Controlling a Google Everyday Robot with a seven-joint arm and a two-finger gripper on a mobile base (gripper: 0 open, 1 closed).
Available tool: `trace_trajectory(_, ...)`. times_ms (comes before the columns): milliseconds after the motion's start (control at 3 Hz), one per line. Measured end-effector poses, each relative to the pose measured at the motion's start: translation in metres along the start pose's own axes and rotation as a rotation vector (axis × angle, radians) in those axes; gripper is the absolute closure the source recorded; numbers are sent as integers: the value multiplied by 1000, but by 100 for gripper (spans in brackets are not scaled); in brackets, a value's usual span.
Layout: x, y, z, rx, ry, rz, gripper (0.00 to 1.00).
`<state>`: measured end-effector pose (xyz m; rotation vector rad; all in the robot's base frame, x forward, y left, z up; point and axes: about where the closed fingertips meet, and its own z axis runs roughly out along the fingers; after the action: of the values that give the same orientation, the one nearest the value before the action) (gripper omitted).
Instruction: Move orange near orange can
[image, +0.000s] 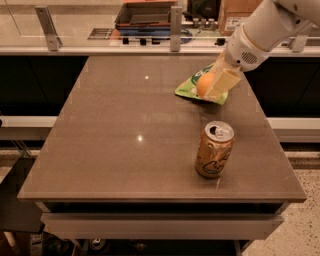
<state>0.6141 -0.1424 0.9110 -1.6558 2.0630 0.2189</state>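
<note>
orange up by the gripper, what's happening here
The robot's gripper grips the orange right at the green snack bag, on the far right of the table. The orange can stands upright nearer the front edge, apart from it. The orange is not yet set down beside the can.

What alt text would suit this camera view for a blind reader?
The robot's tool grips a small round orange fruit over a green snack bag at the brown table's far right; an orange-brown metal soda can stands upright nearer the front.
</note>
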Motion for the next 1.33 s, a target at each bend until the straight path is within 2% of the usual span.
trace_trajectory(333, 19, 16, -10, -13, 18, -43, 100)
trace_trajectory(667, 35, 30, -18, -51, 24, -74, 100)
trace_trajectory(1333, 36, 33, -15, -69, 25, -75, 100)
